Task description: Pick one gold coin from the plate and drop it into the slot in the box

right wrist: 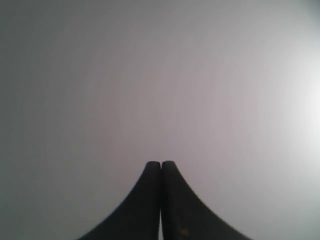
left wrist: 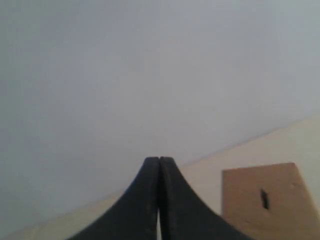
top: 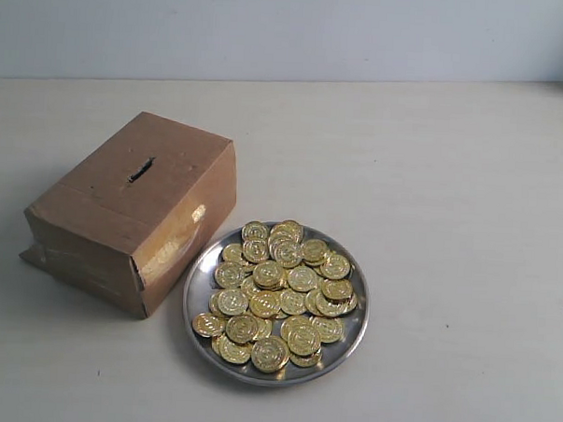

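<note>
A round silver plate (top: 195, 297) heaped with several gold coins (top: 278, 290) sits on the pale table in the exterior view. Touching its left side stands the brown taped cardboard box (top: 94, 226), its dark slot (top: 140, 170) on the top face. Neither arm shows in that view. My left gripper (left wrist: 159, 160) is shut and empty, with the box (left wrist: 245, 200) and its slot (left wrist: 264, 199) off to one side of it. Pointing at a blank wall, my right gripper (right wrist: 161, 164) is shut on nothing.
The pale table (top: 451, 181) stretches round the box and plate, ending at a grey wall (top: 289, 29) behind.
</note>
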`<state>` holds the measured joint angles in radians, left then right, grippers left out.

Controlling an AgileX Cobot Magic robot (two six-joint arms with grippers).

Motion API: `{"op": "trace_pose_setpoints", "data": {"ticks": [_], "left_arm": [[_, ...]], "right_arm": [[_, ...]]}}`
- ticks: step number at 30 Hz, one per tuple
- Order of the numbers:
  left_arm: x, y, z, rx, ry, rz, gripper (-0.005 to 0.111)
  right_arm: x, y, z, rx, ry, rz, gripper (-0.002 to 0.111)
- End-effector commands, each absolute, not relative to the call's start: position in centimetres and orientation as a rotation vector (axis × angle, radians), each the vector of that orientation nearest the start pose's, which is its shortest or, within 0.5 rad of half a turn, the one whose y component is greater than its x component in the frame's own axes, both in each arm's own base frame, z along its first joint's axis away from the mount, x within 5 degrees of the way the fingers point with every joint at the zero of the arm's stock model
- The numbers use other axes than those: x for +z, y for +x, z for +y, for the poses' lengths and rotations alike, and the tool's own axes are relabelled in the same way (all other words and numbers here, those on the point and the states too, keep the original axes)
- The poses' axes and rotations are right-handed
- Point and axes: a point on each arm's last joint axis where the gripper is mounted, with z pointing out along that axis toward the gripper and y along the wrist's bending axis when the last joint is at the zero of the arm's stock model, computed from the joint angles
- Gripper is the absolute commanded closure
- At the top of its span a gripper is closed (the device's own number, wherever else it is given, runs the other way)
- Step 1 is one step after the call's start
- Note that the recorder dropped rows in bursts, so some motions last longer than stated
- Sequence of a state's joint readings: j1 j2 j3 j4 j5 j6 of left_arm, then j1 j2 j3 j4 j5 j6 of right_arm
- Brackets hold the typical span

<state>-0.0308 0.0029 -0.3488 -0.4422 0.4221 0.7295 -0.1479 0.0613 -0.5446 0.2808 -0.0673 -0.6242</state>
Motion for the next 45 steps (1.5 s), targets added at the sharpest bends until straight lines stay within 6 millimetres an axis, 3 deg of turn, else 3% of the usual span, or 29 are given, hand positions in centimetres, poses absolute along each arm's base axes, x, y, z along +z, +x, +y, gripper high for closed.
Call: {"op": "trace_pose_setpoints", "data": {"ticks": [1,3,8,11,14,28,38,45], "left_arm": [[30.1,2.9,-0.5,0.292,0.315,1.272,0.107],[30.2,3.0,0.1,0.389,0.266,1.141,0.107],[26.0,4.6,0.1,0.407,0.307,1.249,0.107],[23.2,5.3,0.0,0.394,0.333,1.33,0.107],[22.2,5.5,0.0,0.382,0.348,1.356,0.107],[21.4,5.6,-0.3,0.351,0.392,1.433,0.107],[20.1,5.6,-0.6,0.31,0.457,1.559,0.107],[18.1,5.2,-1.0,0.238,0.562,1.756,0.107]], "right_arm": [[35.7,0.7,-0.2,-0.551,-0.142,1.025,0.108],[33.2,1.7,-0.4,-0.547,-0.154,1.088,0.108],[26.2,4.5,-0.7,-0.633,-0.283,1.293,0.108],[23.2,5.2,-0.8,-0.628,-0.315,1.383,0.108],[21.8,5.5,-0.9,-0.62,-0.325,1.424,0.108],[19.0,5.5,-0.3,-0.485,-0.47,1.706,0.108],[18.9,5.5,-0.3,-0.486,-0.472,1.708,0.108],[18.9,5.5,-0.3,-0.486,-0.472,1.708,0.108]]}}
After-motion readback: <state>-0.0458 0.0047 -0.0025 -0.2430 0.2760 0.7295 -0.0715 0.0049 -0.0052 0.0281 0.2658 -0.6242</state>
